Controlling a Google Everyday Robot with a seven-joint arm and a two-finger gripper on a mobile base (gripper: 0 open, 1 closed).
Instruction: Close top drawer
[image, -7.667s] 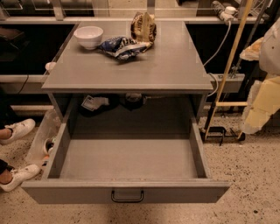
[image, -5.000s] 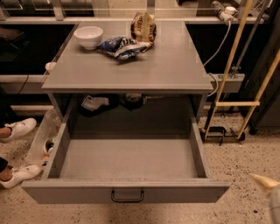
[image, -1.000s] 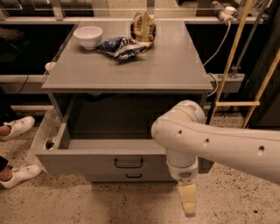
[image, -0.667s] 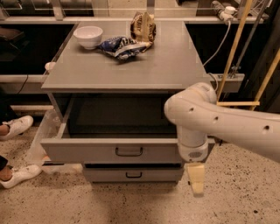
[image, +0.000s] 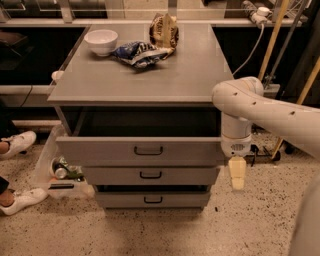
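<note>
End effector (image: 237, 175) right of top drawer (image: 140, 150); bowl (image: 101, 41) on cabinet top (image: 190, 75).

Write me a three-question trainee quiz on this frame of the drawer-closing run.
1. True or false: the top drawer is fully shut.
2. Name the white dish at the back left of the cabinet top.
3. Where is the gripper? A inside the drawer; B beside the right end of the drawer front; C over the cabinet top.

Key: 1 false, its front stands out with a dark gap behind it. 2 the bowl. 3 B.
</note>
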